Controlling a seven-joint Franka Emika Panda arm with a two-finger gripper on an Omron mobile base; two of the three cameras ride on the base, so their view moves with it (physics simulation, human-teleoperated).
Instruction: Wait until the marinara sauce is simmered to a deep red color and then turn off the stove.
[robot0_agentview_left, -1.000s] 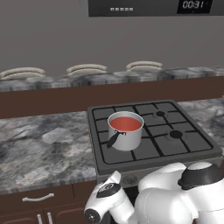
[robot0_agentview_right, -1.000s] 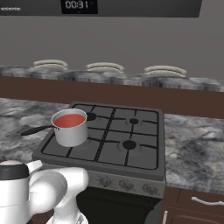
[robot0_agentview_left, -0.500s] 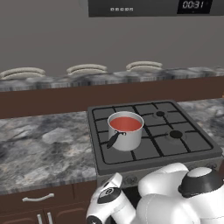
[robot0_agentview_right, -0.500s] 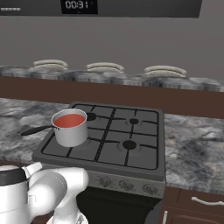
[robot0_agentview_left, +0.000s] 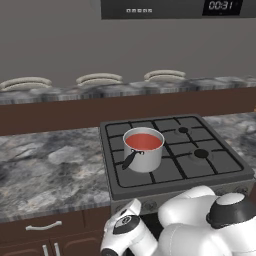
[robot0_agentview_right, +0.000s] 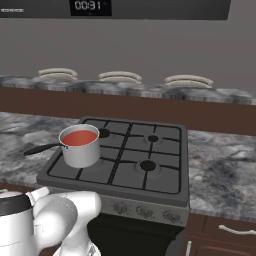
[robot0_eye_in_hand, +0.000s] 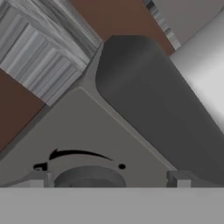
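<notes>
You're watching the marinara sauce (robot0_agentview_left: 144, 141) sitting in its saucepan (robot0_agentview_right: 81, 147) at approx 9 o'clock on the stove (robot0_agentview_right: 150, 170). Hand (robot0_eye_in_hand: 107, 181) is facing a front knob (robot0_eye_in_hand: 87, 175), fingers parted, gripping nothing. Knob's prob. stiff and smooth, so pinch across its rim.

Steel saucepan (robot0_agentview_right: 81, 150) sits on the front-left burner of the stove (robot0_agentview_right: 150, 170), its black handle pointing left over the tabletop (robot0_agentview_right: 22, 137). Marinara sauce (robot0_agentview_right: 80, 137) is orange-red inside the rim. Front knobs (robot0_agentview_right: 145, 212) line the stove's front. Clock (robot0_agentview_right: 88, 5) overhead reads 00:31.
</notes>
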